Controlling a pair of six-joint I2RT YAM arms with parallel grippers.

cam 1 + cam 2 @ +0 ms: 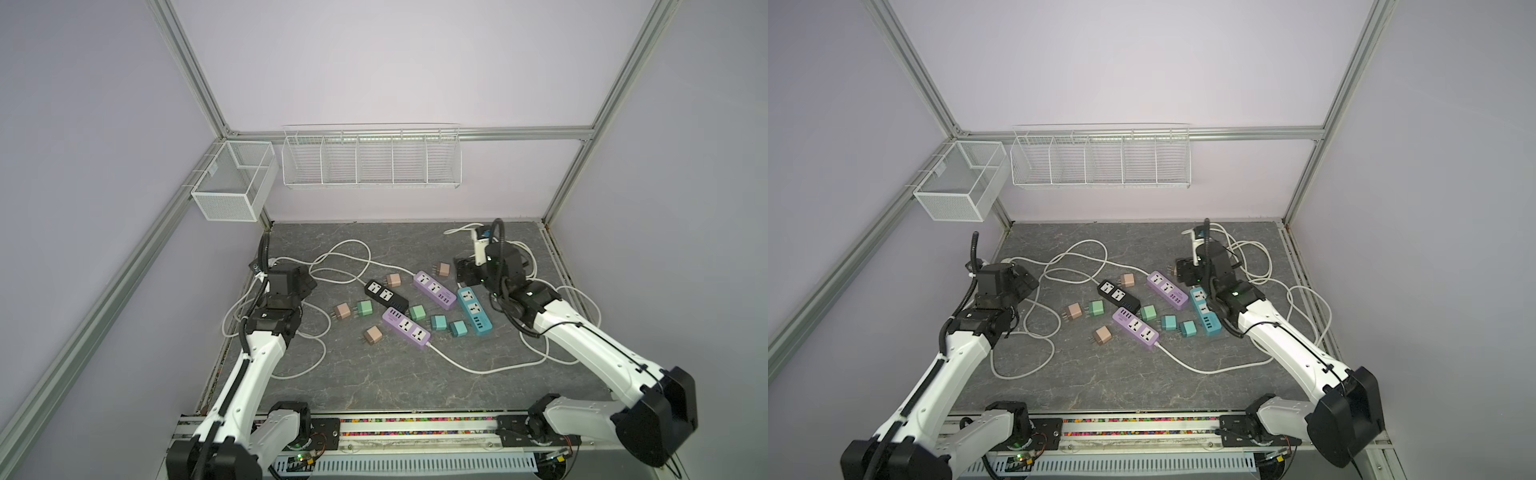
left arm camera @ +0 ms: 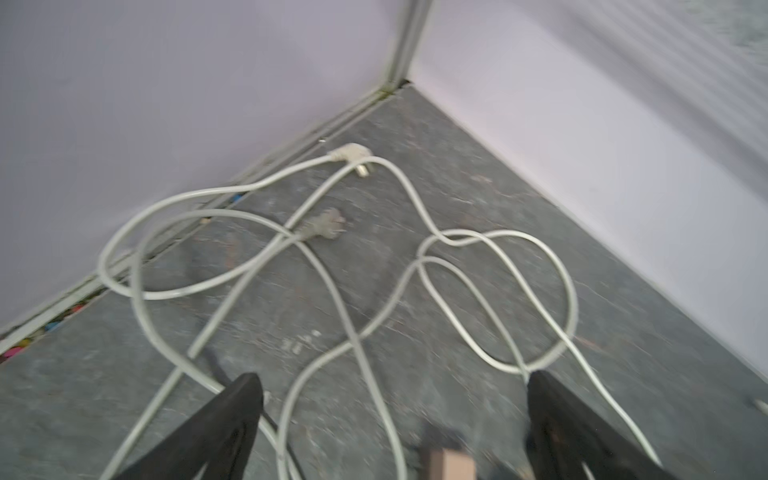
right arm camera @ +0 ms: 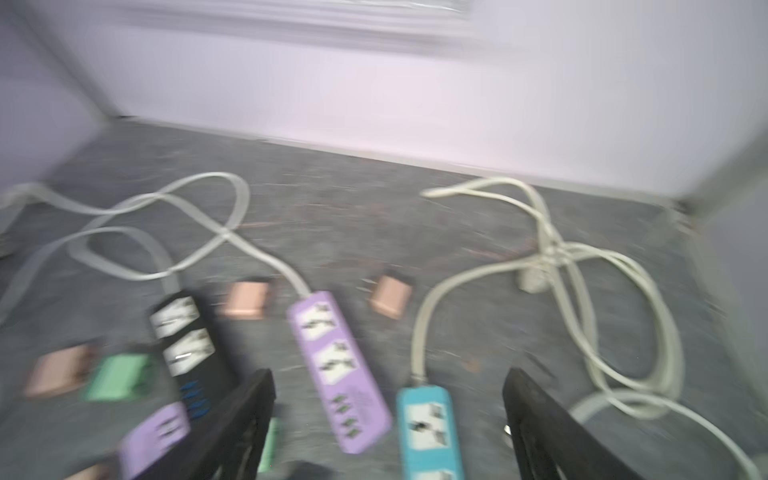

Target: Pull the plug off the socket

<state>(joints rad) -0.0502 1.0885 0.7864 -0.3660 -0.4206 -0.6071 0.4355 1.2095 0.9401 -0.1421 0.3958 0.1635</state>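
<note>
Four power strips lie mid-table with empty sockets: black (image 1: 385, 296), two purple (image 1: 434, 290) (image 1: 406, 327) and teal (image 1: 474, 309). Loose tan, green and teal plugs (image 1: 365, 308) lie around them. My right gripper (image 1: 463, 272) hovers open over the far end of the teal strip (image 3: 428, 424) with nothing between its fingers (image 3: 262, 390). At the left, above the white cords, my left gripper (image 1: 305, 282) is open too. In its blurred wrist view a small tan block (image 2: 451, 465) shows below the jaws, untouched.
White cords (image 1: 307, 357) loop across the left, front and right of the grey table (image 1: 374, 386). Two cord plugs (image 2: 351, 153) lie near the back-left corner. A mesh box (image 1: 232, 183) and a wire rack (image 1: 370, 156) hang on the walls.
</note>
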